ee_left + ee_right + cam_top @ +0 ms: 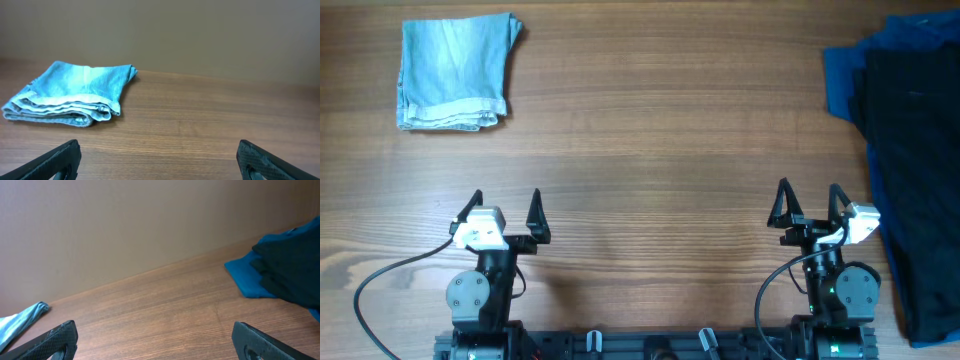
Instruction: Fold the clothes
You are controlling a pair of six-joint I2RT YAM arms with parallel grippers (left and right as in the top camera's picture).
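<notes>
As seen from overhead, the denim shorts (pixel 455 75) are shown folded into a compact, roughly square bundle at the far left corner of the wooden table (pixel 660 120). Faded light blue fabric is presented on the upper face, and several stacked layers with a cuffed hem are visible along the near edge in the left wrist view. The bundle lies flat on the wood and is touched by neither arm.

The left gripper (pixel 505 205) is held at the near edge of the table, well apart from the shorts and on their near side, with its jaws spread wide and nothing between them. The right gripper (pixel 809 200) is likewise held at the near edge, on the right side, its jaws fully parted and empty. Its black fingers (pixel 50 340) are seen at the lower corners of the right wrist view, with bare wood between them.

A dark blue cloth (pixel 842 85) is spread at the far right of the table, and a black garment (pixel 920 180) is laid over it, covering most of the right edge. The right gripper is positioned near the black garment, without contact. A pale wall (pixel 200 35) is seen behind the far edge of the table in both wrist views.
</notes>
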